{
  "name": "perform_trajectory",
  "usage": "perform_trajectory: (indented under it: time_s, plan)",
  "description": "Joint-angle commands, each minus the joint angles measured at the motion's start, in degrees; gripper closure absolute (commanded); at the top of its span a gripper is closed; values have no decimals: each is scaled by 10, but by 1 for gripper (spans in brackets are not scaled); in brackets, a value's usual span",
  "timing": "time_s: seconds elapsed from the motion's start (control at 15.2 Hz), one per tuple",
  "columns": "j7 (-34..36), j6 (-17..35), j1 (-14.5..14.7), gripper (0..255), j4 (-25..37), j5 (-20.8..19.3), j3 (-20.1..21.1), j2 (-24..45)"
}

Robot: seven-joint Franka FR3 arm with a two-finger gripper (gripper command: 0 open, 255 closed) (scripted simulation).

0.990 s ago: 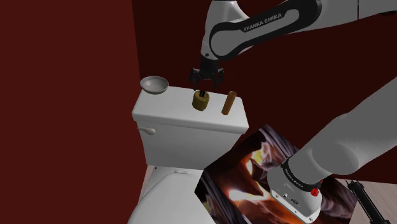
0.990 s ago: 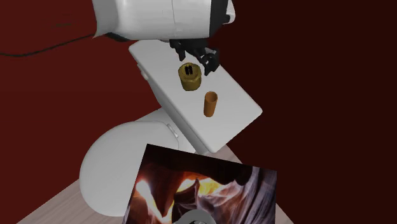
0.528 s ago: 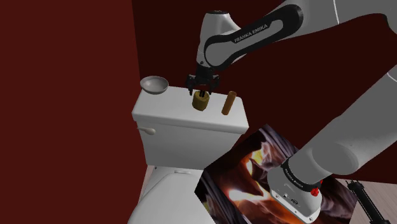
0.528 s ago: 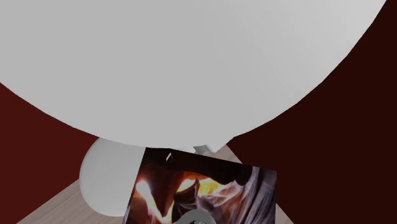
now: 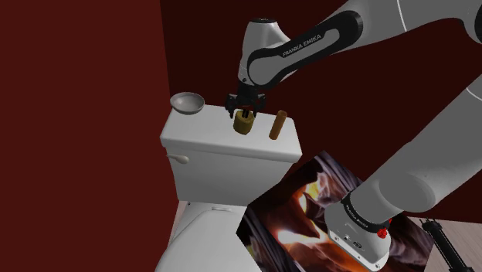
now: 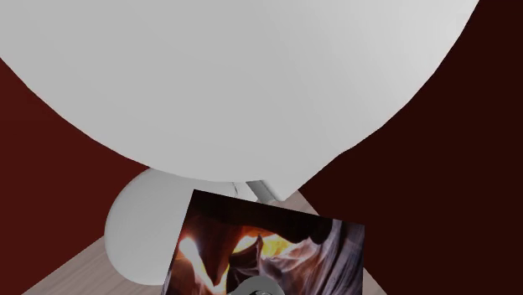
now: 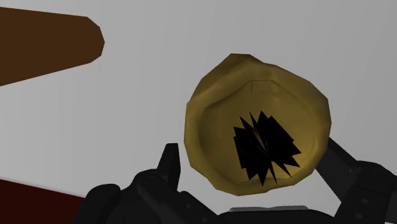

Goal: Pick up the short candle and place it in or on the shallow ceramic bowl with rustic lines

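The short candle is a squat ochre cylinder with a dark hollow top, standing on the white toilet tank lid. My black gripper hangs right over it, open, one finger on each side. In the wrist view the short candle sits between the fingertips of my gripper, and I cannot tell if they touch it. The shallow grey bowl rests on the lid's far corner, toward the shoulder view's left.
A taller brown candle stands upright just to the shoulder view's right of the short one, also visible as the brown candle beside the gripper. The toilet sits below. My stand's patterned top is nearby. The white arm blocks the second exterior view.
The gripper has come down from above the short candle to straddle it, still open. The arm has swung in front of the second exterior camera.
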Motion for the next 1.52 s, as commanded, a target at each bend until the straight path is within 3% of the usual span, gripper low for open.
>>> perform_trajectory:
  time_s: [0.0,0.07,0.66,1.45]
  plan:
    - [0,0,0,0,0,0,0,0]
    - [0,0,0,255,0,0,0,0]
    - [0,0,0,255,0,0,0,0]
    - [-14,-92,-1,255,38,18,-1,-56]
